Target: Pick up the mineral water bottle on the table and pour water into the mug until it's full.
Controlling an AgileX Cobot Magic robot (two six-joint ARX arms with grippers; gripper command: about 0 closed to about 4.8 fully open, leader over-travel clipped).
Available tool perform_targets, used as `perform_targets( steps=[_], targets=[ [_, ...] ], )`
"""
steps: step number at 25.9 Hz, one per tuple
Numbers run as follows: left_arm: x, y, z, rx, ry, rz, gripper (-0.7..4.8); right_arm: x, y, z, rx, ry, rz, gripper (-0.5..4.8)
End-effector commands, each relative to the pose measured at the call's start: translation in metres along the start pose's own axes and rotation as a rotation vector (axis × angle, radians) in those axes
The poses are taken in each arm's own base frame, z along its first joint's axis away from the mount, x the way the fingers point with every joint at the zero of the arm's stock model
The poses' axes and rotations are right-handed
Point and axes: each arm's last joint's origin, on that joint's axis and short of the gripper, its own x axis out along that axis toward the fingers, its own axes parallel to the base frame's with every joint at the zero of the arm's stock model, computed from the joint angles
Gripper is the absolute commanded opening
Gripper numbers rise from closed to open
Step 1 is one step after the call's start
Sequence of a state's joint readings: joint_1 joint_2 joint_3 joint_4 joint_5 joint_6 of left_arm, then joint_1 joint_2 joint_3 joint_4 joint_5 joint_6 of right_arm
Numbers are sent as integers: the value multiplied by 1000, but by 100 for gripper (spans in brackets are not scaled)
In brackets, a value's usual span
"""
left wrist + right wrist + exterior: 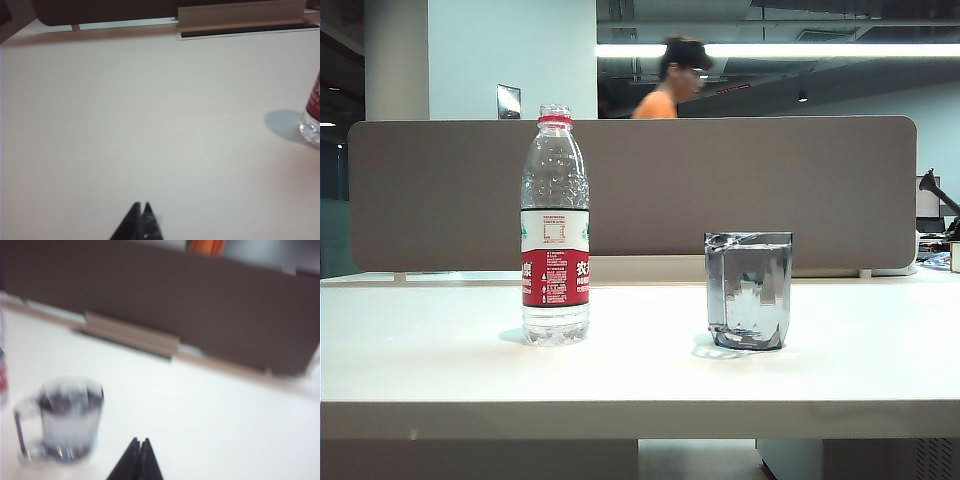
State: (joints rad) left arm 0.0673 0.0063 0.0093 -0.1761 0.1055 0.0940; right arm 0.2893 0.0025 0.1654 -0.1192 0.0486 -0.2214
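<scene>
- The bottle [555, 235] stands upright and uncapped on the white surface [640, 370], left of the mug [748, 290] and well apart from it.
- The mug holds water [750, 295] nearly to its rim.
- The left gripper [141, 206] hangs over bare surface, jaws closed on nothing.
- The right gripper [139, 441] is near the mug, jaws closed, empty.
- A brown partition [720, 190] runs behind.

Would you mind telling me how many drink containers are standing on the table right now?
2: the mineral water bottle stands upright on the table's left half; the mug stands to its right, apart from it. None seems hidden.
</scene>
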Motion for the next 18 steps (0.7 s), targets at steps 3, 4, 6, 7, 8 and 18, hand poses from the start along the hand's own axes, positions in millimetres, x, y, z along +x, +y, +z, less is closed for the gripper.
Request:
perform_targets(
  steps=[3,4,6,7,8,18],
  targets=[
    [0,0,0,3,1,-5,-5,3,-5,-13,9,45,-83,-5],
    [0,0,0,3,1,-5,-5,3,-7,-17,12,62,-104,-5],
    [0,0,0,3,1,-5,-5,4,-9,-24,39,85,-140,-5],
    [0,0,0,3,1,-5,-5,5,-10,-29,64,100,-159,-5],
    [0,0,0,3,1,-5,-5,6,-10,-34,89,115,-174,-5],
    [0,0,0,3,1,-5,-5,7,-9,-65,233,251,-224,-5]
  ],
)
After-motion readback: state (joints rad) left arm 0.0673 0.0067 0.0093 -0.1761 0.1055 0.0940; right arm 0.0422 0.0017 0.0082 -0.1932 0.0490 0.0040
